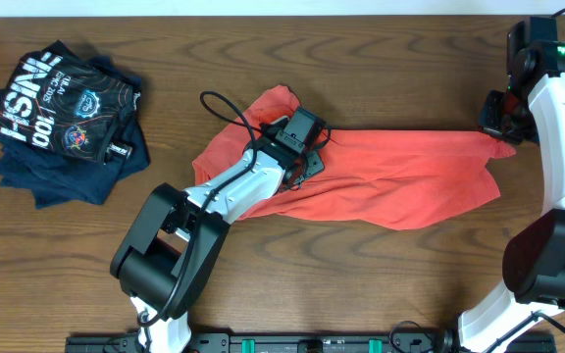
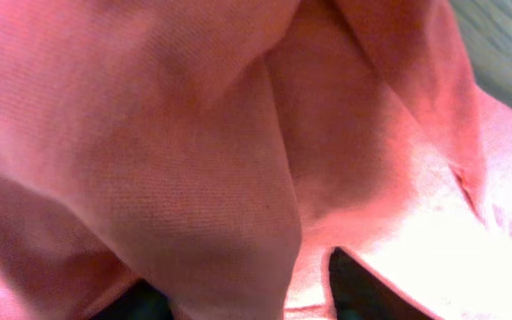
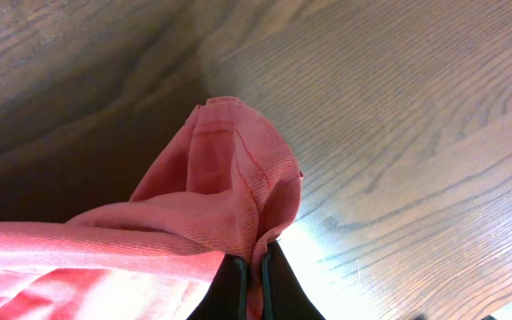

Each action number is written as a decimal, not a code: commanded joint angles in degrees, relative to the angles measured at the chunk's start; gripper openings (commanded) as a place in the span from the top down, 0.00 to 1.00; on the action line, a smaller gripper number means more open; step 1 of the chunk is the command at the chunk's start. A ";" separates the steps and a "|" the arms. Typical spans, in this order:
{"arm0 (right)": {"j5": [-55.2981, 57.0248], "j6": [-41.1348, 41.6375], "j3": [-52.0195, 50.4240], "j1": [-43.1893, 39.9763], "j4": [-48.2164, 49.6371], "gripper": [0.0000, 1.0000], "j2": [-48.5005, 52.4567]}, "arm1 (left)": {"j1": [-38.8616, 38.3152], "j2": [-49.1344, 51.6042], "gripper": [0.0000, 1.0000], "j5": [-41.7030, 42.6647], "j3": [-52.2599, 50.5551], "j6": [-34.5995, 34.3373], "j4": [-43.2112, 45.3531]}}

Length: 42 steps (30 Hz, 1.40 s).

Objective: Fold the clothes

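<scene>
The red shirt (image 1: 400, 181) stretches across the table (image 1: 361, 294), long axis nine to three o'clock, right claw (image 3: 252, 280) pinched shut on its three o'clock corner, left claw (image 1: 302, 152) down on cloth toward nine, grip impossible to tell.

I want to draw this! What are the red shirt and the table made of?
The red-orange shirt looks like soft, matte knit cloth, maybe cotton: fine weave shows up close, and it drapes in loose folds. The table looks like brown wood or a wood-look top, smooth with slight sheen, with wavy grain lines.
</scene>
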 commanded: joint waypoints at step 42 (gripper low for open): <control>-7.17 -1.51 0.46 -1.11 -2.91 0.99 -29.77 | 20.22 -67.36 0.94 -2.95 3.26 42.56 -18.53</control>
